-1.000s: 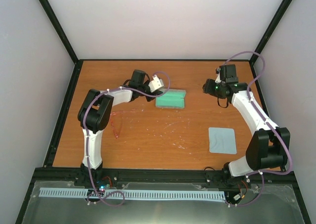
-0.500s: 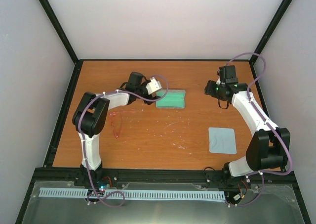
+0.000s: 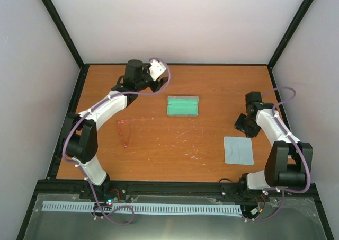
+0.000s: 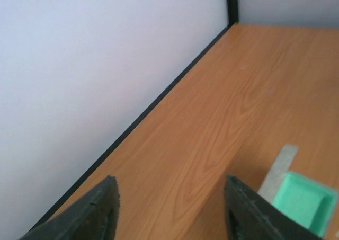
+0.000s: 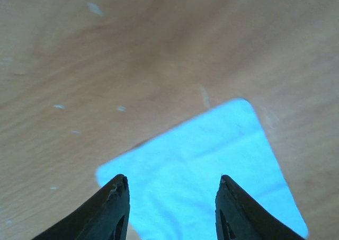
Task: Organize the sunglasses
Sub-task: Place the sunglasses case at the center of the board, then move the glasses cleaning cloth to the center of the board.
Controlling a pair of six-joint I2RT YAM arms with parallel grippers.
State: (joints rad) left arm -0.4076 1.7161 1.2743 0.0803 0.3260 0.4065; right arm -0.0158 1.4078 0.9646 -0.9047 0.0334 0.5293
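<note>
The sunglasses (image 3: pixel 126 130), a thin red-pink pair, lie flat on the wooden table left of centre, and neither gripper touches them. My left gripper (image 3: pixel 158 70) hangs near the table's far edge, well behind them. It is open, with only bare wood between its fingertips (image 4: pixel 170 179). The open grey case (image 3: pixel 183 106) with green lining sits at the centre back, and one corner of it (image 4: pixel 302 200) shows in the left wrist view. My right gripper (image 3: pixel 243 124) hovers just above the light blue cloth (image 3: pixel 238 150), open (image 5: pixel 172 178) over that cloth (image 5: pixel 212 155).
Black frame rails (image 3: pixel 69 118) run along the table's edges, and white walls stand close behind and at both sides. The back wall (image 4: pixel 79 81) is close to my left gripper. Pale scuff marks (image 3: pixel 188 136) dot the wood near the middle.
My left arm has lifted mostly straight up from beside the case, and its jaws have opened. My right arm has come from further back down over the cloth.
</note>
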